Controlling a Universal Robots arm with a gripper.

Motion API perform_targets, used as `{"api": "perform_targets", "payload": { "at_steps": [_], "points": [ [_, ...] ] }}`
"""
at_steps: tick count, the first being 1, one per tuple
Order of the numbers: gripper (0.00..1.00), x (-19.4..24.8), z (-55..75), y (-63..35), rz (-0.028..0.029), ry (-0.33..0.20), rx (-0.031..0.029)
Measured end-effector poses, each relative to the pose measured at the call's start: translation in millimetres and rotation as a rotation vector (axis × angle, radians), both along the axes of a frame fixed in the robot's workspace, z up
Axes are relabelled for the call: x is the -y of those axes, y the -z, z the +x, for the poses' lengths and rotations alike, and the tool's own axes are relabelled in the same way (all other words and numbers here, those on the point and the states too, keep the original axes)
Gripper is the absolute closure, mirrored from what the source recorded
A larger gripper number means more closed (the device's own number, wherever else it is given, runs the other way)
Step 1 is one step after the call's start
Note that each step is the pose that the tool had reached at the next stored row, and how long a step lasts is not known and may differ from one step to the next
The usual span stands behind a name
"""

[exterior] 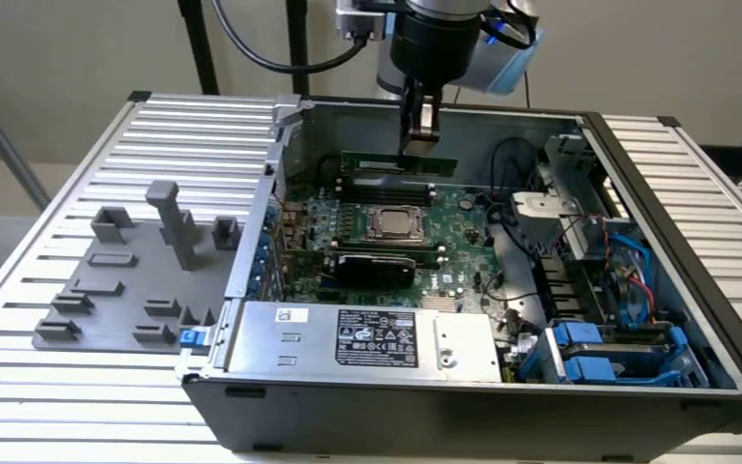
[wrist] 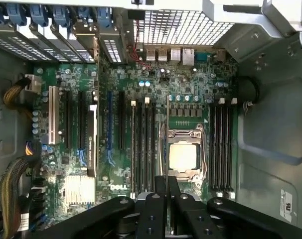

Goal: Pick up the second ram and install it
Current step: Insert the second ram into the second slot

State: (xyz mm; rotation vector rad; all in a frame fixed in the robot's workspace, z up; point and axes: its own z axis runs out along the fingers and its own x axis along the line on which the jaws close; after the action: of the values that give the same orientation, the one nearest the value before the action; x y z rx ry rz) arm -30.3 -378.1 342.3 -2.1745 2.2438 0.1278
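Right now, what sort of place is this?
Likely a robotics lab bench for PC assembly: an open computer case lies on a slatted aluminium table beside a grey parts fixture, and the gripper holds the second ram.

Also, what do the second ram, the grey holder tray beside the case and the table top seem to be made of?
The second ram: thin green circuit board, probably fibreglass laminate, judging by its flat green face. The grey holder tray: matte, uniform grey, likely plastic, perhaps printed. The table top: ribbed silvery slats with a soft sheen, probably aluminium.
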Motion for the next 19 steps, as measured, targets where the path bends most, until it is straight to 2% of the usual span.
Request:
{"api": "perform_targets", "payload": {
  "at_steps": [5,8,19],
  "points": [
    [1.0,-0.9,1.9,7.7,0.0,0.03,0.0005],
    [1.0,-1.1,2.0,10.9,0.0002,0.03,0.0066],
    [1.0,-1.1,1.9,11.0,0.0001,0.03,0.0068]
  ]
}}
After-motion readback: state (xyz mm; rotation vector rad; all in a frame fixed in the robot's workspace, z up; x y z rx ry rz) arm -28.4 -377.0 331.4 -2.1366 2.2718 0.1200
